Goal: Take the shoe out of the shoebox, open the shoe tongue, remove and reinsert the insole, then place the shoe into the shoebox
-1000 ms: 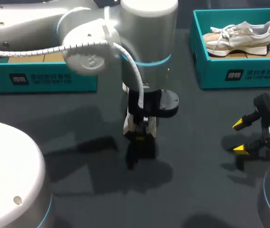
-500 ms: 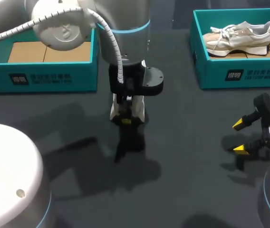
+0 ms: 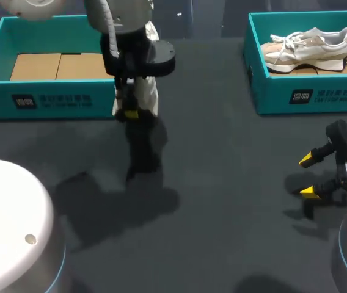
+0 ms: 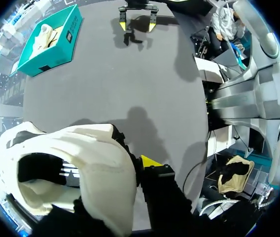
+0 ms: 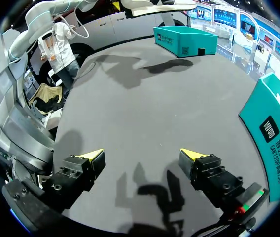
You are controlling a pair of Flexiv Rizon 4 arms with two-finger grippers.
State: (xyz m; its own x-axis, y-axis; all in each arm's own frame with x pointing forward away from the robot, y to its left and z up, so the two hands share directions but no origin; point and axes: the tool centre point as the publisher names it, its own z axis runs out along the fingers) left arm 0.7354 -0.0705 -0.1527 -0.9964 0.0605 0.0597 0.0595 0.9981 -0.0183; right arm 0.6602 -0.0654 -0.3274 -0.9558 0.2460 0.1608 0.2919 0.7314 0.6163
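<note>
My left gripper (image 3: 129, 113) is shut on a white shoe (image 3: 149, 96) and holds it above the table, just off the front right corner of the left teal shoebox (image 3: 57, 101). In the left wrist view the cream shoe (image 4: 86, 173) fills the space by the fingers, hiding one of them; one yellow fingertip (image 4: 150, 161) shows against its side. My right gripper (image 3: 308, 176) stands open and empty low over the table's right side, its fingers wide apart in the right wrist view (image 5: 142, 157).
The left shoebox holds only a cardboard liner (image 3: 57, 66). A second teal shoebox (image 3: 311, 94) at the back right holds another pale shoe (image 3: 308, 47). Dark bare table (image 3: 222, 183) lies between the two arms.
My left arm has carried the shoe from the middle of the table back and to the left, up to the left shoebox's corner. The right arm has not moved.
</note>
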